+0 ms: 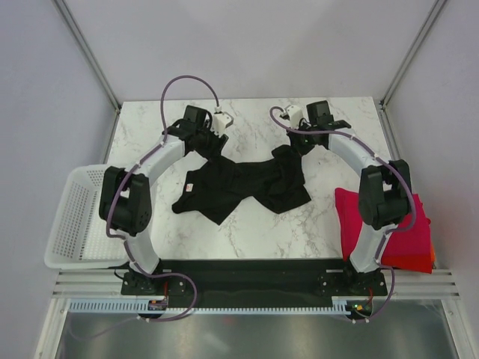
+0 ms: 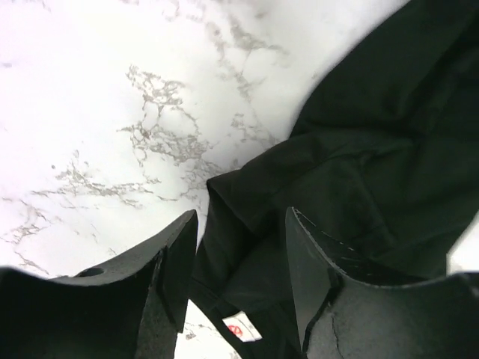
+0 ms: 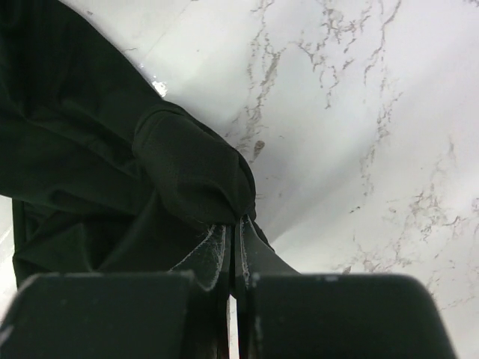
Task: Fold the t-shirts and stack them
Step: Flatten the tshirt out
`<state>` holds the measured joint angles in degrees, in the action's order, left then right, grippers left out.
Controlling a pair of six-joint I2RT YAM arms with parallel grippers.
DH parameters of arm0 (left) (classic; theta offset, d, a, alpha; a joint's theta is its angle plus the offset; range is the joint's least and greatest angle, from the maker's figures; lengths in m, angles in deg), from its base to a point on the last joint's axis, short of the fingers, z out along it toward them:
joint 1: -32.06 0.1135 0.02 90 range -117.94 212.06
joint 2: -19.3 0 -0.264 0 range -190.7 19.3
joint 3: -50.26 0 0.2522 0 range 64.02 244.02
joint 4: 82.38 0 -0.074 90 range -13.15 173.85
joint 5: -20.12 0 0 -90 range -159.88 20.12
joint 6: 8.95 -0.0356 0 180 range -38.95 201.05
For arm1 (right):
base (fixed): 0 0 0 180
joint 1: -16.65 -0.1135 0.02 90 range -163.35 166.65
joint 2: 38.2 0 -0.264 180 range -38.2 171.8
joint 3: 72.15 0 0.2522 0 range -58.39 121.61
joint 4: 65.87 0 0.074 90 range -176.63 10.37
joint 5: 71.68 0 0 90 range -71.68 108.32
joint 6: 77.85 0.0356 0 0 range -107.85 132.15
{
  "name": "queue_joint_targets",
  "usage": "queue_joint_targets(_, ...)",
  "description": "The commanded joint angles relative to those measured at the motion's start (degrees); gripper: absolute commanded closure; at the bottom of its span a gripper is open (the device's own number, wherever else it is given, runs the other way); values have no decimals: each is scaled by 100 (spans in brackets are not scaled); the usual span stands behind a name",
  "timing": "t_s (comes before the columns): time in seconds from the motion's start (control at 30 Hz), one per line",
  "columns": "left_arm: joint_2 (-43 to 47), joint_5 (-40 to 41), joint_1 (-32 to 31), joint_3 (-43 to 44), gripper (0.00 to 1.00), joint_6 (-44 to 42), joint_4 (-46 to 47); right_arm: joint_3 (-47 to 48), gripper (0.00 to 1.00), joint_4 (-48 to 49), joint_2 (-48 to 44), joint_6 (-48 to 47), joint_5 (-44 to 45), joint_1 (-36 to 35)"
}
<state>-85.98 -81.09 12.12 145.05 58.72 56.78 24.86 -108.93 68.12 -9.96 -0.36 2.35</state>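
Left arm [image 1: 135, 198] and right arm [image 1: 383, 196] curve over a veined marble table [image 1: 247, 235], with a rumpled black t-shirt [image 1: 239, 187] sprawled mid-table between them. A white mesh basket [image 1: 75, 217] sits near left. A folded magenta-red t-shirt [image 1: 348, 217] lies on an orange-red t-shirt [image 1: 410, 263] near right. The wrist views show the left gripper [image 2: 241, 217] spread wide astride cloth near a white label [image 2: 241, 327], and the right gripper [image 3: 233, 224] pinching a soft fold.
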Motion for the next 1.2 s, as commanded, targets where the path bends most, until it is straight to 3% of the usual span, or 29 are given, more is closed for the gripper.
queue_joint_targets(0.0,726,-740,-141,142,43,168,-43,333,100,12,142,40,-364,191)
queue_joint_targets(0.1,780,-805,-448,-253,50,27,-360,324,100,-6,231,66,-435,235)
queue_joint_targets(0.33,404,-428,-985,-536,47,-158,-562,438,100,-6,398,128,-567,253)
queue_joint_targets(0.5,95,143,-1020,-352,38,-61,-712,526,100,-14,459,154,-584,262)
queue_joint_targets(0.73,-169,461,-1020,-184,41,0,-695,544,100,-6,503,181,-664,270)
queue_joint_targets(0.9,294,356,-994,-290,43,79,-721,544,100,-14,521,181,-664,279)
queue_joint_targets(1.0,867,172,-653,-439,41,342,-764,535,100,-32,477,163,-655,288)
queue_joint_targets(1.13,1264,-890,803,-492,43,913,-1229,535,100,-93,468,145,-664,288)
queue_joint_targets(1.17,1194,-1145,1043,-414,48,1097,-1579,544,100,-94,468,145,-664,297)
